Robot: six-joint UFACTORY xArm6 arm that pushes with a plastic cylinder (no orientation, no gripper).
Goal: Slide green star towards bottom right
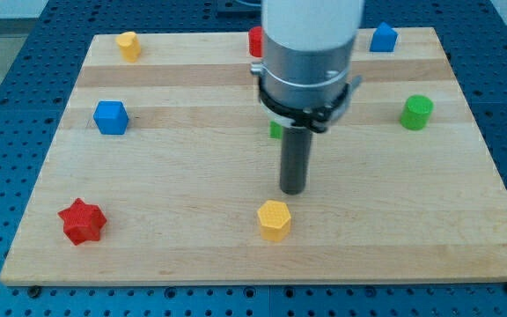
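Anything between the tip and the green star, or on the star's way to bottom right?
Nothing visible between them: my tip sits just below the green star, which is mostly hidden behind the rod. Toward the bottom right the board is bare; the green cylinder and yellow block lie off that path.

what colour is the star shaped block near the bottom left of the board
Red: the star block shows clearly in the camera view, the only one.

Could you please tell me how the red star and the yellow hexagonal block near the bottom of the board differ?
The red star is red with pointed arms; the yellow hexagonal block is yellow with flat sides. The red star lies at the view's bottom left, far from my tip; the yellow hexagonal block sits near bottom centre, just below my tip. Both rest on the wooden board.
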